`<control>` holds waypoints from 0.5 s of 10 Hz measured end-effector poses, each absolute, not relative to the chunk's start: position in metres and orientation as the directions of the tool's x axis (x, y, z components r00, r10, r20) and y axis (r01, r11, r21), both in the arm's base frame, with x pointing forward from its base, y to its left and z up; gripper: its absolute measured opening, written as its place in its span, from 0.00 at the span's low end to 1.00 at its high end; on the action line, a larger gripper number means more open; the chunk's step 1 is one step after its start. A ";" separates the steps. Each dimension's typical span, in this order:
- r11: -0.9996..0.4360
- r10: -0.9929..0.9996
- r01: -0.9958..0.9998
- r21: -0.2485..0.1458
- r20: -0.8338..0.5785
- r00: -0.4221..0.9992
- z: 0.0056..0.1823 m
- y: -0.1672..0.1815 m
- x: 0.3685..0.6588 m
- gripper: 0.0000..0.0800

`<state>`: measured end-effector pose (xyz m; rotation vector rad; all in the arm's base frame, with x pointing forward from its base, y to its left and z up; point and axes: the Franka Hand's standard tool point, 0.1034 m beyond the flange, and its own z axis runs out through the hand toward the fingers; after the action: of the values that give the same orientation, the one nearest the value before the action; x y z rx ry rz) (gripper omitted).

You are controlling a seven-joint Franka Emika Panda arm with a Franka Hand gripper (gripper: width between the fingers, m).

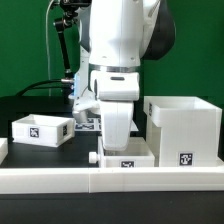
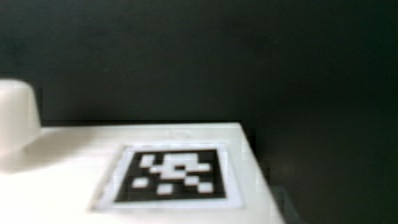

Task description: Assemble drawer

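The large white cube-like housing [image 1: 185,130] stands at the exterior view's right, open on top, with a tag on its front. One small white tray [image 1: 42,128] lies at the exterior view's left. A second small tray [image 1: 126,155] sits right beside the housing, against the front rail, with a small knob [image 1: 92,157] on its side. My gripper [image 1: 119,140] is lowered straight onto this tray, and its fingertips are hidden behind the tray's wall. In the wrist view the tray's tagged white face [image 2: 173,175] shows in the lower part of the frame, very close, with the knob [image 2: 15,115] beside it. No fingers show there.
A long low white rail [image 1: 60,180] runs along the table's front edge. The marker board [image 1: 86,123] lies behind the arm. The table top is black. Cables and a stand are at the back left.
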<state>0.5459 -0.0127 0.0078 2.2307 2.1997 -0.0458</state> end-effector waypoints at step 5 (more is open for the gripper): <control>-0.010 0.999 1.000 -0.005 -0.032 0.010 0.008 -0.013 0.545 0.05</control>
<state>0.5450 -0.0129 0.0082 2.2183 2.1971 -0.0417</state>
